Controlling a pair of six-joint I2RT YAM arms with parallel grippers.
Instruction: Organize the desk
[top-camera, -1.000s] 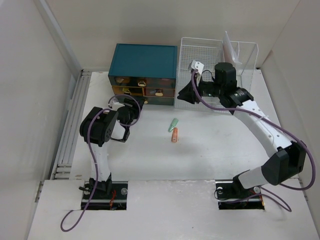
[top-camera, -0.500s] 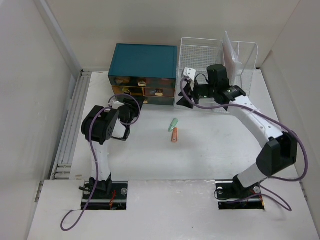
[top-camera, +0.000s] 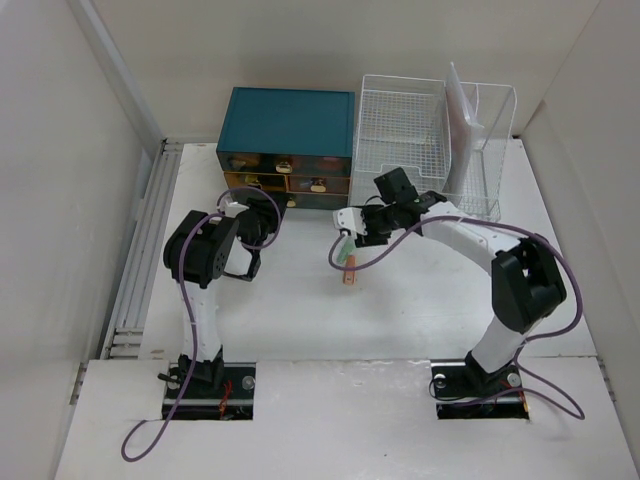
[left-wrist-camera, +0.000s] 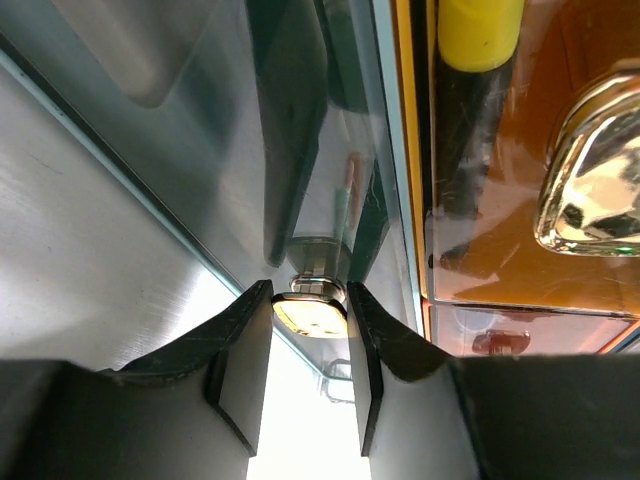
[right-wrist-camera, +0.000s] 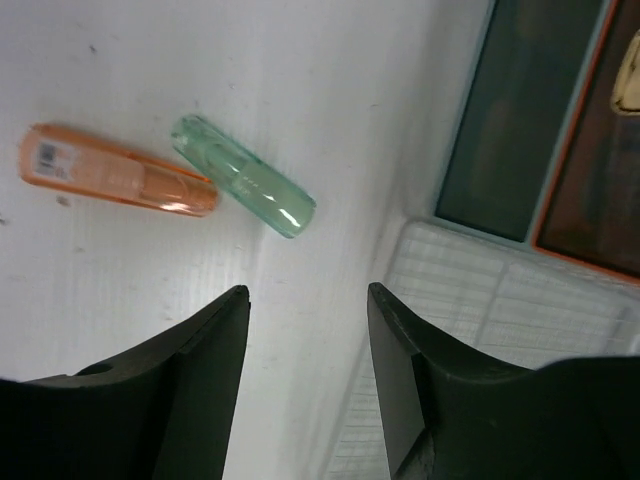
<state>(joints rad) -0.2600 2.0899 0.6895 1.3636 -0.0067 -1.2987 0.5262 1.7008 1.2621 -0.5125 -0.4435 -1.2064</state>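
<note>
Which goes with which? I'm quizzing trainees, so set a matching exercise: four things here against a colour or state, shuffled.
1 cabinet
2 basket
3 left gripper
4 right gripper

A open, near green tube
B white
C teal
D closed on knob

Pairs: 1-C, 2-B, 3-D, 4-A

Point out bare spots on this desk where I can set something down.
Barest: the wide strip of desk between the orange tube and the arm bases. Also free: the right edge in front of the basket, beyond the right arm. Crowded: before the cabinet, where the left hand, right hand and green tube sit.
</note>
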